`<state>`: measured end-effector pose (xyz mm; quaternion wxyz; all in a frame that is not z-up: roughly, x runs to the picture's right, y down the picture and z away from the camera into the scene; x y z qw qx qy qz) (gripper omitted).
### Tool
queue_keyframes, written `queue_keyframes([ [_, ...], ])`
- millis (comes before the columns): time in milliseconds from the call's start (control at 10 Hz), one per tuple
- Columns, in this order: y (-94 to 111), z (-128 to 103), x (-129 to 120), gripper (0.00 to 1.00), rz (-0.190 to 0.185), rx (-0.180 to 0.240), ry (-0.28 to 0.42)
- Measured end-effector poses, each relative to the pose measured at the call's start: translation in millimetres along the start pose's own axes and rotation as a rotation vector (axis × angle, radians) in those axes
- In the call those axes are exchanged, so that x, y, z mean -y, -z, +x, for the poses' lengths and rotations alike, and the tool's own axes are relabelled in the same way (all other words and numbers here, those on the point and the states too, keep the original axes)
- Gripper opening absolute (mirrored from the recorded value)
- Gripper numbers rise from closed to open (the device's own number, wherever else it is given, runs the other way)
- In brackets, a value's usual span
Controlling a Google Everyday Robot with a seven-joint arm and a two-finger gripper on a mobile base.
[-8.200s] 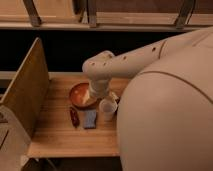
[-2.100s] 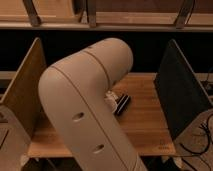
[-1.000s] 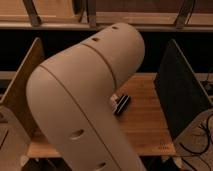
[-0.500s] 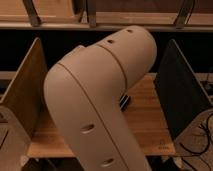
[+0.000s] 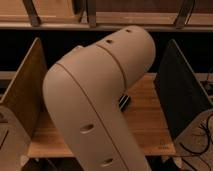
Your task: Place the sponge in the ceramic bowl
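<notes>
Gripper, sponge hidden behind arm [image 5: 95,95]

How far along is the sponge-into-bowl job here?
Done: nothing confirmable; the arm fills the view over the wooden table, hiding sponge and ceramic bowl. In hand: unknown, since the tool is out of sight behind the arm; only a small dark object peeks past its edge. Left: the placement, as far as this view shows.
</notes>
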<state>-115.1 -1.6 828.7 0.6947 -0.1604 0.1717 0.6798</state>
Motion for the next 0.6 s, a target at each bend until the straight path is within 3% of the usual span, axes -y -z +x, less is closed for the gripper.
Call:
queue_keyframes([
  [100, 0.0, -0.1, 0.4, 0.77, 0.000, 0.000, -0.001],
  [200, 0.0, -0.1, 0.4, 0.80, 0.000, 0.000, -0.001],
  [600, -0.2, 0.1, 0.2, 0.80, 0.000, 0.000, 0.000],
])
